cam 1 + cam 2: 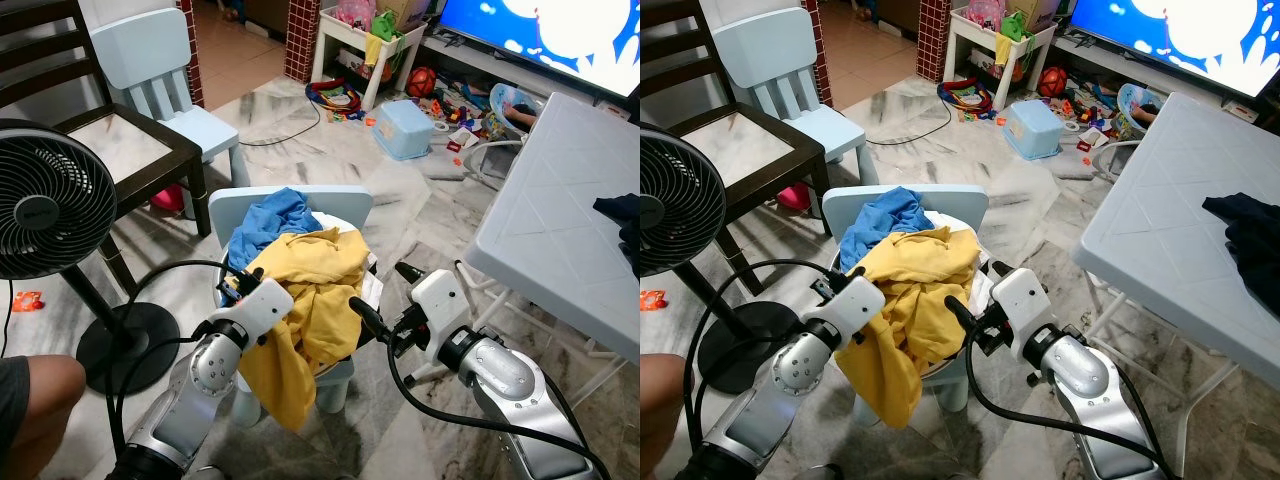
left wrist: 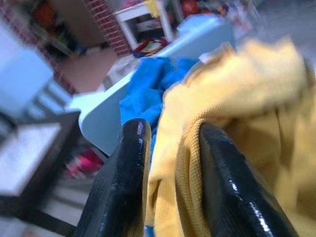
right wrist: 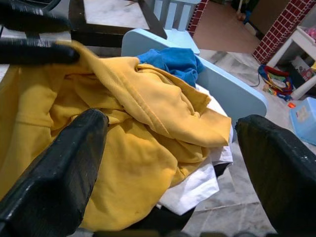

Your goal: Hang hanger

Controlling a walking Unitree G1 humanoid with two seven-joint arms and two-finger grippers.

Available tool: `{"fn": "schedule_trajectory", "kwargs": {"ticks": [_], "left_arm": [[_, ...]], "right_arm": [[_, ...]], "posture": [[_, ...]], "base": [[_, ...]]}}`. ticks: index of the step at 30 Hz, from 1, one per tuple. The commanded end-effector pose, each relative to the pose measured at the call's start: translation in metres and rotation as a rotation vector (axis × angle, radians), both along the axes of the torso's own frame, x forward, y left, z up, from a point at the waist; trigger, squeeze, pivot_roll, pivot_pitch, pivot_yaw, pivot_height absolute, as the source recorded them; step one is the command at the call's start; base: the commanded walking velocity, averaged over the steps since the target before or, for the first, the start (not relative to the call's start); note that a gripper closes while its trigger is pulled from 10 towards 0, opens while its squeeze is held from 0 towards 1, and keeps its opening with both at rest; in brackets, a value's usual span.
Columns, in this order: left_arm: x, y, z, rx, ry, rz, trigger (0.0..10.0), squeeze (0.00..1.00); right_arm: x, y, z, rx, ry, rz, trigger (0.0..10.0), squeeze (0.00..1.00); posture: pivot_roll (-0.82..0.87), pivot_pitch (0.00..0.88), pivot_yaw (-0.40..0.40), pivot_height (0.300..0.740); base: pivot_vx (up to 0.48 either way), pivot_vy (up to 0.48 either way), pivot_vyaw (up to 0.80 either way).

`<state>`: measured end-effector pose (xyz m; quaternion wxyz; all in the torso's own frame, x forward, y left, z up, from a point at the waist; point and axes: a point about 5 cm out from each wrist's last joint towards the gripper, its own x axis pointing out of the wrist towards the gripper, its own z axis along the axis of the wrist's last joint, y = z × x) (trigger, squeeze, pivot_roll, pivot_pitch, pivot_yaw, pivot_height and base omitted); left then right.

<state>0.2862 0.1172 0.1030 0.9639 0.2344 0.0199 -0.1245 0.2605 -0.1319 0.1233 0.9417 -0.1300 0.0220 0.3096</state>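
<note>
Messy living room, small blue chair point(image 1: 345, 205) piled with laundry. Left gripper point(image 1: 232, 290) is partly open at the yellow shirt point(image 1: 310, 300), right gripper point(image 1: 385, 295) gapes beside it. No hanger spotted, so hanging looks barely started.

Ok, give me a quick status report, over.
Left gripper partly open at yellow shirt atop small blue chair. Right gripper open beside the pile. Blue cloth behind; hanger not made out.

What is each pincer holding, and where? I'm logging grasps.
Left pincer is partly open around a folded edge of the yellow shirt. Right pincer is open, holding nothing.
</note>
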Motion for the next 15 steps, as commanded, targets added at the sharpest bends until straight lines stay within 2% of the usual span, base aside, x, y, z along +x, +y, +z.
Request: {"fn": "schedule_trajectory", "kwargs": {"ticks": [1,3,4,5,7,8,10,15], "left_arm": [[-0.002,-0.002,0.009,-0.109,-0.006,0.037,10.0,1.0],[-0.003,-0.002,0.013,-0.184,-0.004,0.07,10.0,1.0],[-0.005,-0.003,0.015,-0.247,0.004,0.09,10.0,1.0],[-0.006,-0.003,0.019,-0.346,0.002,0.128,10.0,1.0],[-0.008,-0.001,0.024,-0.459,-0.003,0.162,10.0,1.0],[-0.009,0.003,0.026,-0.543,0.008,0.211,10.0,1.0],[-0.011,0.008,0.028,-0.546,-0.005,0.229,10.0,1.0],[-0.015,0.013,0.017,-0.549,0.091,0.255,10.0,1.0]], "right_arm": [[-0.001,-0.003,-0.003,-0.022,0.005,-0.001,10.0,0.0],[-0.001,-0.003,-0.003,-0.023,0.004,-0.001,10.0,0.0],[-0.001,-0.003,-0.003,-0.023,0.003,0.0,10.0,0.0],[-0.002,-0.003,-0.003,-0.023,0.003,0.0,10.0,0.0],[-0.002,-0.002,-0.003,-0.022,0.004,0.001,10.0,0.0],[-0.003,-0.002,-0.004,-0.023,0.006,0.004,10.0,0.0],[-0.004,-0.001,-0.005,-0.024,0.007,0.007,10.0,0.0],[-0.005,0.0,-0.005,-0.024,0.008,0.012,10.0,0.0]], "posture": [[-0.03,0.123,-0.178,0.74],[-0.03,0.125,-0.178,0.74],[-0.03,0.125,-0.178,0.74],[-0.03,0.127,-0.178,0.74],[-0.03,0.128,-0.178,0.74],[-0.03,0.129,-0.178,0.74],[-0.03,0.13,-0.177,0.74],[-0.02,0.132,-0.178,0.74]], "base": [[0.0,0.0,0.0],[0.0,0.0,0.0],[0.0,0.0,0.0],[0.0,0.0,0.0],[0.0,0.0,0.0],[0.0,0.0,0.0],[0.0,0.0,0.0],[0.0,0.0,0.0]]}}
